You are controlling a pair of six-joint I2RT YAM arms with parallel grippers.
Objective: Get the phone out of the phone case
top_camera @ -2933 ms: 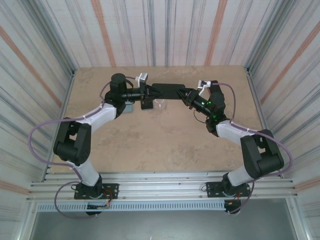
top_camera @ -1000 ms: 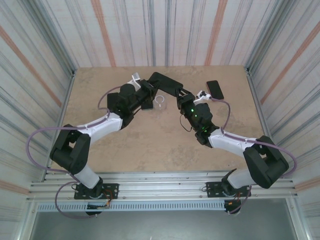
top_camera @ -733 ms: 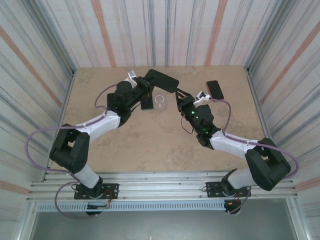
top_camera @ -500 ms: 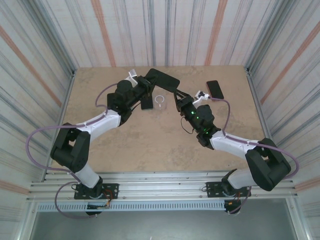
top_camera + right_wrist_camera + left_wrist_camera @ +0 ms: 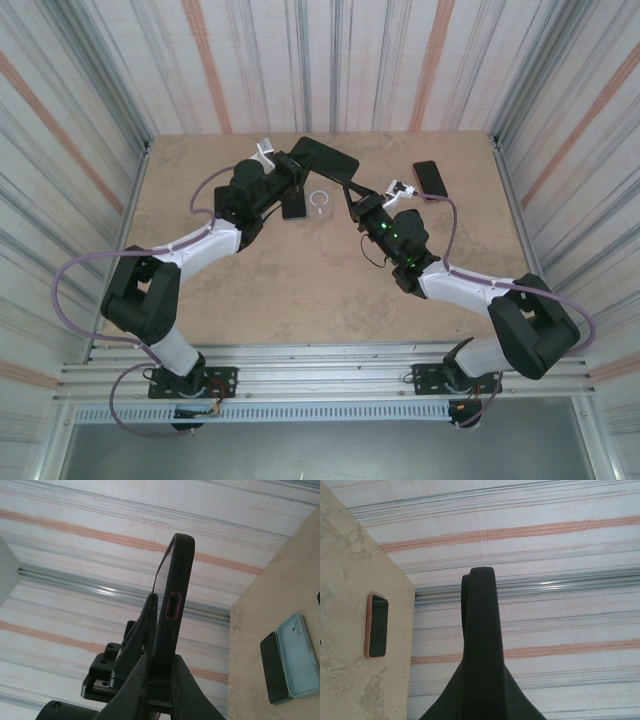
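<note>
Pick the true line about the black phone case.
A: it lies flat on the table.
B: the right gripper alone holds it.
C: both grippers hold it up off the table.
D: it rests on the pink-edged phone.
C: the left gripper and the right gripper are each shut on an edge of the black phone case, which is raised above the table.

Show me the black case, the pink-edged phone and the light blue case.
black case (image 5: 327,160), top external view, its flat face
pink-edged phone (image 5: 376,625), left wrist view, its dark face
light blue case (image 5: 300,655), right wrist view, middle of its surface
</note>
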